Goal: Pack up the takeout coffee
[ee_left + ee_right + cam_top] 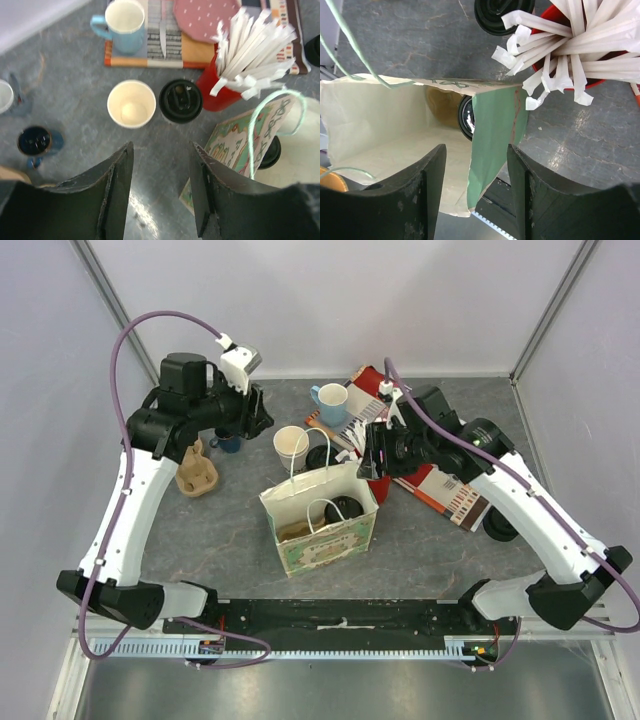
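Behind the green-patterned paper bag (325,540), the spread left hand (161,150) should centre over the black-lidded paper cup (180,100), avoiding the lidless cream paper cup (131,104).

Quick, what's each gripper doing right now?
Left gripper: open, holding nothing.
Right gripper: open, holding nothing.

Lidded cup (180,100) beside open paper cup (131,104), perhaps touching, beyond parted jaws

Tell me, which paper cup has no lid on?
The cream cup beside the black-lidded cup: you can see inside it. The third cup, in the paper bag, has a black lid too.
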You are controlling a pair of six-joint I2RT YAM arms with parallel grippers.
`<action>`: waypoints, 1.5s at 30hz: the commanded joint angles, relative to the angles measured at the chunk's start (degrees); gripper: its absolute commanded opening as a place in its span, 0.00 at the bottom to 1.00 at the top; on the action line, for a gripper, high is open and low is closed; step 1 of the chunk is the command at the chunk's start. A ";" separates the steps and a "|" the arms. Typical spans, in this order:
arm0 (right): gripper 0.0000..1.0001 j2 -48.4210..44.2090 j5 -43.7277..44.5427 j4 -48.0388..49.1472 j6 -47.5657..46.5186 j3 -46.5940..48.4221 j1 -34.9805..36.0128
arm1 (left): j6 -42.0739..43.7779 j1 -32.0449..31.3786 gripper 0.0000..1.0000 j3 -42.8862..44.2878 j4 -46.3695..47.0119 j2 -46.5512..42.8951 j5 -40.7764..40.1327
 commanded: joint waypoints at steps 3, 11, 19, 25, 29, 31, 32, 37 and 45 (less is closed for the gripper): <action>0.56 3.95 5.85 -3.00 1.69 4.75 3.34 | -2.58 2.51 0.54 -4.48 0.85 -1.52 -0.13; 0.28 6.16 7.26 -5.81 3.18 6.61 4.93 | 0.76 2.51 0.54 -7.47 0.41 -1.78 1.44; 0.17 5.54 9.55 -9.07 5.03 6.25 4.93 | 1.73 2.51 0.54 -9.24 0.76 -1.87 3.82; 0.04 5.36 8.85 -11.70 5.03 7.48 4.93 | 3.22 2.42 0.52 -9.41 0.59 -1.87 8.56; 0.02 4.66 8.49 -13.64 5.91 7.49 4.93 | 2.96 2.51 0.52 -10.55 1.55 -2.40 10.76; 0.00 3.87 8.93 -14.52 6.35 7.40 4.93 | 2.69 2.42 0.52 -11.34 1.99 -2.57 11.64; 0.00 3.70 9.02 -14.87 6.78 7.40 4.93 | 2.61 2.42 0.52 -11.78 2.34 -2.66 11.82; 0.00 2.12 10.16 -16.72 7.58 6.70 4.93 | 2.61 2.42 0.52 -12.31 2.78 -2.57 12.96; 0.00 -2.01 10.16 -17.24 7.84 3.54 4.93 | 3.13 2.07 0.53 -13.01 2.96 -1.52 13.75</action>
